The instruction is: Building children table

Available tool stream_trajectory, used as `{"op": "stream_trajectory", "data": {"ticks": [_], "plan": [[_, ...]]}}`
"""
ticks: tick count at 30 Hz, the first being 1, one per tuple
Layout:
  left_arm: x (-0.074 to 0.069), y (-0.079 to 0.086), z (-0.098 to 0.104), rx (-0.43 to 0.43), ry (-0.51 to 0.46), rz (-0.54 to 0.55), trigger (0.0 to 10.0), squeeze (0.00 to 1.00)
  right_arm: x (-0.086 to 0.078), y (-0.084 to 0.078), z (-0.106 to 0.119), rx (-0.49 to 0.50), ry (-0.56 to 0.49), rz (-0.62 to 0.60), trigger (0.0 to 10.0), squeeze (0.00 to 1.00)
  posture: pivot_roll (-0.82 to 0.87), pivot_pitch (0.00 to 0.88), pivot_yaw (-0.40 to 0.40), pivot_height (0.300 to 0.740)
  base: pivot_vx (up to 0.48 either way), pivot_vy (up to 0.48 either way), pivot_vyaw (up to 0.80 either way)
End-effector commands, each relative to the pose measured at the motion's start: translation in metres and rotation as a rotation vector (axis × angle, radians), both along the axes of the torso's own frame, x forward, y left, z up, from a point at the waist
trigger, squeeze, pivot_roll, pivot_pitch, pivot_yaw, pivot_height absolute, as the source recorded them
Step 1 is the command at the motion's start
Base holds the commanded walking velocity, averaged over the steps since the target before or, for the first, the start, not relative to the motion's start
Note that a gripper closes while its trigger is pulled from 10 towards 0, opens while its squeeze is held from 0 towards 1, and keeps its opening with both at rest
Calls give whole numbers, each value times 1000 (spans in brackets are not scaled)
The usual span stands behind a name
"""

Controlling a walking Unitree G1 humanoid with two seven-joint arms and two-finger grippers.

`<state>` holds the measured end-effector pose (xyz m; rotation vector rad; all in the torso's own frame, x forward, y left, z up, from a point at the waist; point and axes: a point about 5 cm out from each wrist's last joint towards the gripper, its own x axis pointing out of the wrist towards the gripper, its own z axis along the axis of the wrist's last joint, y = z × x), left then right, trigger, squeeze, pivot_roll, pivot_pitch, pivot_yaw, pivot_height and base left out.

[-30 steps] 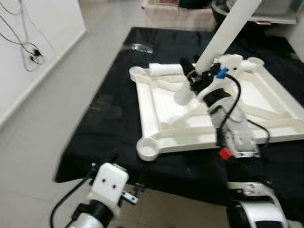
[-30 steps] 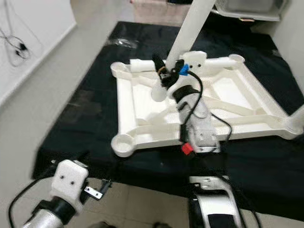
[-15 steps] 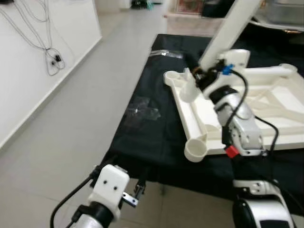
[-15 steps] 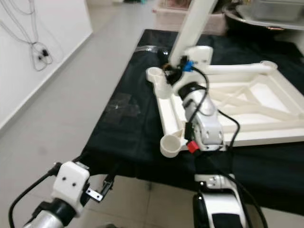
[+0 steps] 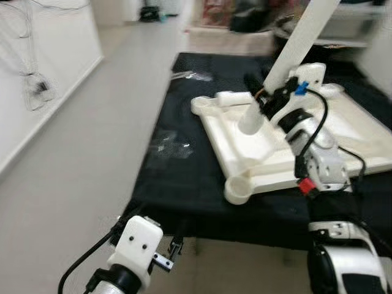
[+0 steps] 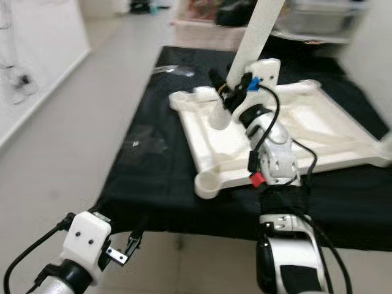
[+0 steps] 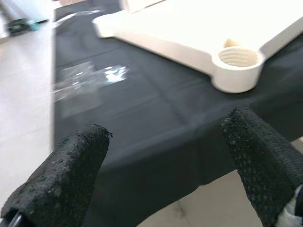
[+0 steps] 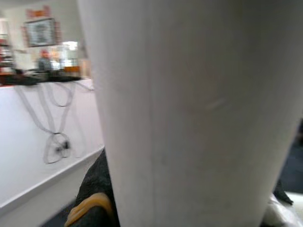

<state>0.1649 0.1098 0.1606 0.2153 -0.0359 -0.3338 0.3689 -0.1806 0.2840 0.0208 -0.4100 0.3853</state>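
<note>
Change: our head camera has swung since half a second ago, so the white tabletop frame (image 5: 294,144) now sits nearer the middle of our view; the right claw keeps its hold on the leg.
Tabletop frame: it lies upside down on the black cloth (image 5: 184,177) that covers the desk, with an open round corner socket (image 5: 237,191) at about 8 o'clock of the frame.
Table leg: the long white leg (image 5: 288,61) leans up toward 1 o'clock, its lower end over the frame's inner panel.
Right claw: our right claw (image 5: 264,101) grips the leg near its lower end, fingers closed around it.
Left claw: our left claw (image 7: 165,165) hangs low at the desk's near edge, fingers (image 7: 71,165) spread wide, holding nothing.
Clear plastic wrap: a crumpled piece (image 5: 171,146) lies on the cloth at 9 o'clock of the frame.
</note>
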Motion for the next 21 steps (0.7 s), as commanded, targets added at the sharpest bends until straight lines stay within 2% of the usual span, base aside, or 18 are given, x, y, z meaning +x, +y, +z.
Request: {"op": "stream_trajectory", "data": {"ticks": [1, 8, 16, 19, 20, 21], "plan": [[0, 0, -2, 12, 11, 6, 10000, 0, -4, 3, 0, 10, -11, 33, 10000, 0, 139, 158, -26, 740, 0, 0, -800], [2, 2, -2, 51, -1, 11, 10000, 0, -3, 12, -1, -6, -19, 72, 10000, 0, 139, 162, -30, 740, 0, 0, 0], [2, 1, -2, 63, -4, 18, 10000, 0, -1, 11, 1, 4, -26, 66, 10000, 0, 138, 165, -28, 740, 0, -338, 0], [4, 4, -2, 59, -4, 48, 10000, 0, -1, 13, 4, 16, -9, 129, 10000, 0, 138, 168, -31, 740, 0, 0, 0], [5, 6, -2, 59, -4, 58, 10000, 0, -3, 15, 5, 18, -2, 196, 10000, 0, 137, 168, -28, 740, 0, 0, 0], [5, 6, -2, 59, -4, 58, 10000, 0, -3, 15, 5, 18, -2, 196, 10000, 0, 137, 168, -28, 740, 0, 0, 0]]}}
